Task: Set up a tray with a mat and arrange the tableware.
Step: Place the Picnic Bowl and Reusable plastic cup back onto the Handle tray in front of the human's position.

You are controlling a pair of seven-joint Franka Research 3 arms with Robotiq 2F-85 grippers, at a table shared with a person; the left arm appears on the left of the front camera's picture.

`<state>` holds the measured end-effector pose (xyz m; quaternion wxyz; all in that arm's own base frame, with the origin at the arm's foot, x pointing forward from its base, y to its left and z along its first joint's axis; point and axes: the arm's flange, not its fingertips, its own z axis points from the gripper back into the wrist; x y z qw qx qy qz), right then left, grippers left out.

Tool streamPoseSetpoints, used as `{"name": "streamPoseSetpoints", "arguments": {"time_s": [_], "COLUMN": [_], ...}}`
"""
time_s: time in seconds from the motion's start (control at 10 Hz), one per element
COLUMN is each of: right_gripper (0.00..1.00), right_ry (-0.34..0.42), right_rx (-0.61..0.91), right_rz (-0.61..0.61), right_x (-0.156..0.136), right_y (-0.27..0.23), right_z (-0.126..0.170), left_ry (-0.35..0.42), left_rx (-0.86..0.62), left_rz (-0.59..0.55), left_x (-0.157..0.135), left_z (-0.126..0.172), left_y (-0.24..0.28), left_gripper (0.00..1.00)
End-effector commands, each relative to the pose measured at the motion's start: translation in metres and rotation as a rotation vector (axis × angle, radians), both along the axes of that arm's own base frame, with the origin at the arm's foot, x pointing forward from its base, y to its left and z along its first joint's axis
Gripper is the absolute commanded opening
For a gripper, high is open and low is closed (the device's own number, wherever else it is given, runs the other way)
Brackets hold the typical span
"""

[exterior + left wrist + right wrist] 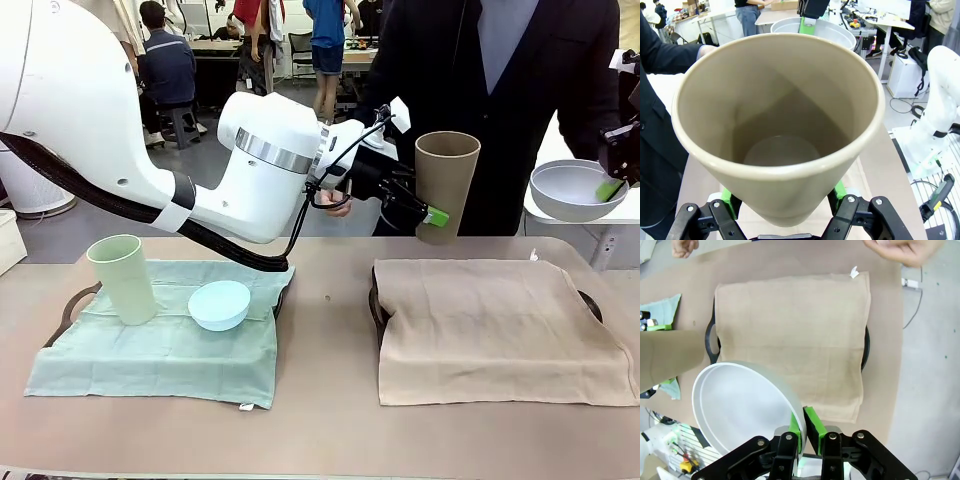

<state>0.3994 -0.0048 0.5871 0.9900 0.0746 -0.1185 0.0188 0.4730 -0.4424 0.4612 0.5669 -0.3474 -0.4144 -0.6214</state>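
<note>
My left gripper point(432, 214) is shut on the lower part of a brown-tan cup point(446, 178), holding it upright in the air above the table's far edge. From the left wrist the cup point(780, 125) opens toward the camera, with the green pads point(729, 200) on both sides of its base. My right gripper point(612, 186) is shut on the rim of a white bowl point(570, 190), held in the air at the far right. Seen from the right wrist, the bowl point(745, 407) hangs above a tan mat point(790, 335). A pale green cup point(122, 278) and a light blue bowl point(220, 305) stand on a green mat point(150, 355).
The tan mat point(500, 330) covers a dark tray point(377, 305) on the right; the green mat covers another tray point(70, 305) on the left. A person in a dark jacket point(500, 90) stands at the far side, hands point(905, 251) near the table's far edge.
</note>
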Motion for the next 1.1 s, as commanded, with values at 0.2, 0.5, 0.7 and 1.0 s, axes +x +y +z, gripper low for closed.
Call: {"name": "streamPoseSetpoints", "arguments": {"time_s": [0.2, 0.5, 0.7, 1.0], "right_gripper": [0.00, 0.00, 0.07, 0.07], "right_ry": [-0.008, -0.008, 0.000, 0.023], "right_rx": [0.003, 0.003, 0.000, -0.014], "right_rz": [-0.001, -0.001, 0.000, 0.153], "right_x": [0.001, 0.001, 0.000, 0.046], "right_y": [0.001, 0.001, 0.000, 0.004], "right_z": [-0.001, -0.001, 0.000, -0.075], "left_ry": [-0.003, -0.003, -0.003, -0.009], "left_rx": [-0.005, -0.005, -0.005, -0.013], "left_rz": [-0.004, -0.004, -0.004, -0.057], "left_x": [0.000, 0.000, 0.000, 0.019], "left_z": [0.003, 0.003, 0.003, -0.044], "left_y": [0.000, 0.000, 0.000, -0.005], "left_gripper": [0.28, 0.28, 0.28, 0.82]}}
